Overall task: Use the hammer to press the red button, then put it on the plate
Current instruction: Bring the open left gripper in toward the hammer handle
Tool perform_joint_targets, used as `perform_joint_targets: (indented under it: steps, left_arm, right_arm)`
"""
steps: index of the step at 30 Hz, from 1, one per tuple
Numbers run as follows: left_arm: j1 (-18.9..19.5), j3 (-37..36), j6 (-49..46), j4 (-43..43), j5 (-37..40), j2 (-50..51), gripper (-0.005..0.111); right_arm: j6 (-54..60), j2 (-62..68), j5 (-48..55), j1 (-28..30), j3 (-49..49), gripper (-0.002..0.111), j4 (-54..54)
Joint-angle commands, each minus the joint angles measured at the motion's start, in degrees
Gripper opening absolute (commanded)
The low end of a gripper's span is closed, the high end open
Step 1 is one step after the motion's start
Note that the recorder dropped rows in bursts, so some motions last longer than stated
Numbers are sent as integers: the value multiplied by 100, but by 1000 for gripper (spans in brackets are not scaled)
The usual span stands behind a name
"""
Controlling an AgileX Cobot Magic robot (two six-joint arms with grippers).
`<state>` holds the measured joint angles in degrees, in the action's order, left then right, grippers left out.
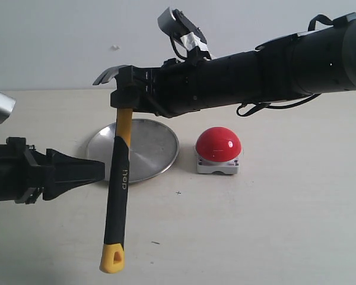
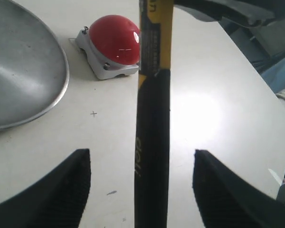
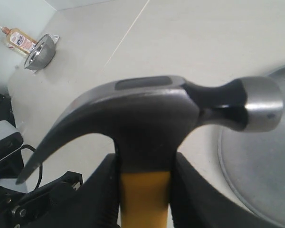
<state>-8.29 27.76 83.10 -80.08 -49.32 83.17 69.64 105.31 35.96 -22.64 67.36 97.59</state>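
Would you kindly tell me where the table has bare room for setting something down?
The table is bare right of the red button and in front of it. Crowded on the left, where plate, hanging hammer and left gripper bunch together.

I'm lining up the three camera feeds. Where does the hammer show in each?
Exterior view: the hammer hangs left of centre, head up, held by the right gripper, its handle crossing the plate.
Left wrist view: only its handle, running through the picture's middle.
Right wrist view: its head fills the centre.
Shared landmark: the plate, visible in all three.
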Motion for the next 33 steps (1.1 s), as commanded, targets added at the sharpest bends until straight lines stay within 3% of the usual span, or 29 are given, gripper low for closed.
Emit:
perform_joint_targets:
  steps: [1,8,24,33]
  left_arm:
    - [-62,33,107,-65,-61,21,61]
    - [-507,33,-60,173,197,21,61]
    - [-520,33,-60,283,433,21,61]
    - [-936,103,-156,495,766,263,61]
  right_arm:
    - [68,-76,164,-5,104,0,235]
    - [68,-76,177,-5,104,0,235]
    - [55,-76,190,-5,104,0,235]
    - [66,-76,178,-5,104,0,235]
